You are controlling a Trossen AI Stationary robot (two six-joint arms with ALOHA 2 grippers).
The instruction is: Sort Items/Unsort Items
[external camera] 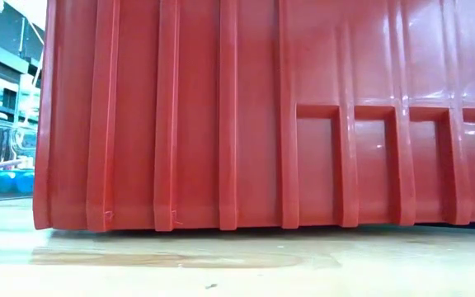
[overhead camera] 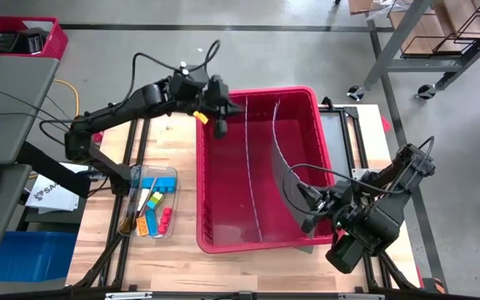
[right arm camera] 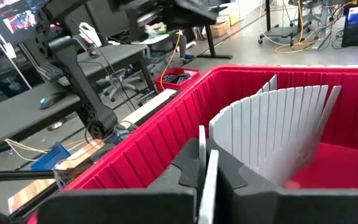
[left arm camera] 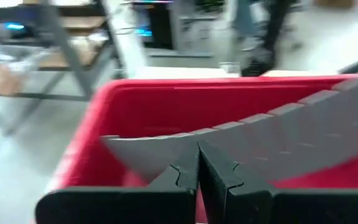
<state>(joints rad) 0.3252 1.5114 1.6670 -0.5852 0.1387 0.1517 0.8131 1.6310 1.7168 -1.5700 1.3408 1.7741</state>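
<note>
Overhead view: red bin [overhead camera: 261, 171] sits mid-table with thin grey dividers [overhead camera: 283, 162] bowed inside. Left gripper [overhead camera: 220, 127] hangs clenched at the bin's far left rim. Right gripper [overhead camera: 310, 200] is pinched on a divider near the bin's near right corner. Small coloured items [overhead camera: 153, 204] lie in a clear tray [overhead camera: 137, 177] left of the bin.

Low view: bin wall [external camera: 262, 115] fills nearly everything.

Left wrist view: fingers [left arm camera: 219, 177] pressed together, empty.

Right wrist view: fingers [right arm camera: 188, 168] clamp a divider's edge [right arm camera: 209, 180].
</note>
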